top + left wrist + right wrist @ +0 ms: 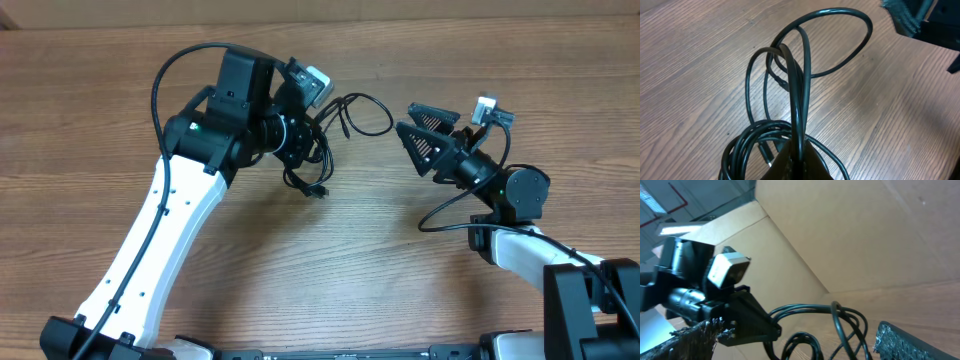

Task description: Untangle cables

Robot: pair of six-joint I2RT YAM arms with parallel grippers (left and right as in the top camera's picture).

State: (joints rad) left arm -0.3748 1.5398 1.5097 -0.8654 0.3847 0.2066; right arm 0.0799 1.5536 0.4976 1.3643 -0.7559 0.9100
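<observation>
The cables (pixel 362 113) are thin black cords bunched in loops above the wooden table. My left gripper (pixel 320 126) is shut on a strand of the bundle, and its loops fan out to the right while other loops (pixel 308 180) hang below it. In the left wrist view the pinched strand (pixel 799 115) rises from between the jaws, and a silver-tipped plug (pixel 767 154) hangs by the coils. My right gripper (pixel 424 135) stands open just right of the loops, touching nothing. From the right wrist view the cables (pixel 840 314) run from the left gripper (pixel 752 322) between my open fingers (pixel 907 341).
A brown cardboard wall (pixel 850 235) stands behind the table (pixel 300 270). The right arm's own thicker black cable (pixel 446 209) curves over the table beside its wrist. The left arm's white link (pixel 150 250) crosses the left part of the table.
</observation>
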